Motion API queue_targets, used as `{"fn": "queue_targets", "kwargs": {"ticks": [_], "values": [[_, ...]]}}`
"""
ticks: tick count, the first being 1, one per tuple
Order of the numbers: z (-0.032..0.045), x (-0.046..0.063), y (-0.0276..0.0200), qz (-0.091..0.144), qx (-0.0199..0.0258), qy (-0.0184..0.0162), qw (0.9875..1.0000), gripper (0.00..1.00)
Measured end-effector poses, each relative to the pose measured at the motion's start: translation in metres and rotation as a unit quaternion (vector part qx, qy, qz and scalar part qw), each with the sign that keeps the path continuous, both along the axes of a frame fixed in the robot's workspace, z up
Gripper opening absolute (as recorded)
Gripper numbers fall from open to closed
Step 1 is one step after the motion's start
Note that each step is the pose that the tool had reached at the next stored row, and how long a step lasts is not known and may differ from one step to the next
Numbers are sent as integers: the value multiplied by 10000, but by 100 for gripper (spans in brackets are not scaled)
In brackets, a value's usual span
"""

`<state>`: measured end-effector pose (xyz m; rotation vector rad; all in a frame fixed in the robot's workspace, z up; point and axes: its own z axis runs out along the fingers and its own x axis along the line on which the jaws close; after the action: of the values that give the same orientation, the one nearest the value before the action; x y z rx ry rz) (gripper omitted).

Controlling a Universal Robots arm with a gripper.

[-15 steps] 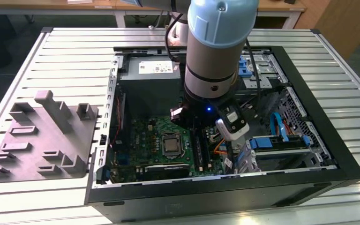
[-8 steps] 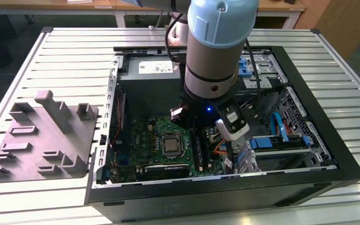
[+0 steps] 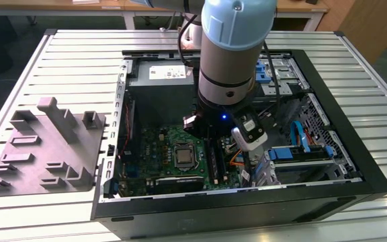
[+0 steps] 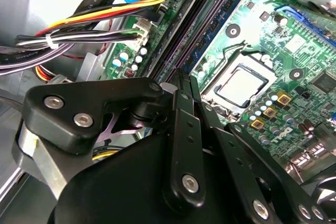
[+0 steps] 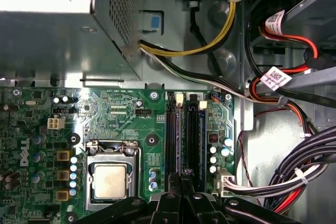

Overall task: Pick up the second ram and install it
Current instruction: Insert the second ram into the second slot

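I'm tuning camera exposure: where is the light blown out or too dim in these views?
First wrist view: the power supply top is blown out white; the motherboard is evenly lit. Second wrist view: white glare beside the cables, the gripper dark. Exterior view: case interior dim.

End effector [image 5: 182, 176] over memory slots [image 5: 193, 129], beside processor [image 5: 109, 180]

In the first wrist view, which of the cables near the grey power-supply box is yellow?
The thick cable that bends in a wide arc from the power-supply box; the others there are black, white or red.
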<state>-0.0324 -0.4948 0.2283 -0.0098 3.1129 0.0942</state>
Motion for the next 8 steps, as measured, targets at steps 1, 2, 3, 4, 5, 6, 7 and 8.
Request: {"fn": "queue_targets", "kwargs": {"ticks": [1,2,3,4,5,6,7,8], "values": [[0,0,0,-4,-1,1,10000,12],[-1,0,0,-17,-2,1,10000,12],[-2,0,0,-30,-1,1,10000,12],[-3,0,1,-43,-1,1,10000,12],[-3,0,1,-55,-1,1,10000,12],[-5,0,0,-62,-1,1,10000,12],[-11,0,1,-65,2,0,10000,12],[-14,0,1,-68,1,0,10000,12]]}}
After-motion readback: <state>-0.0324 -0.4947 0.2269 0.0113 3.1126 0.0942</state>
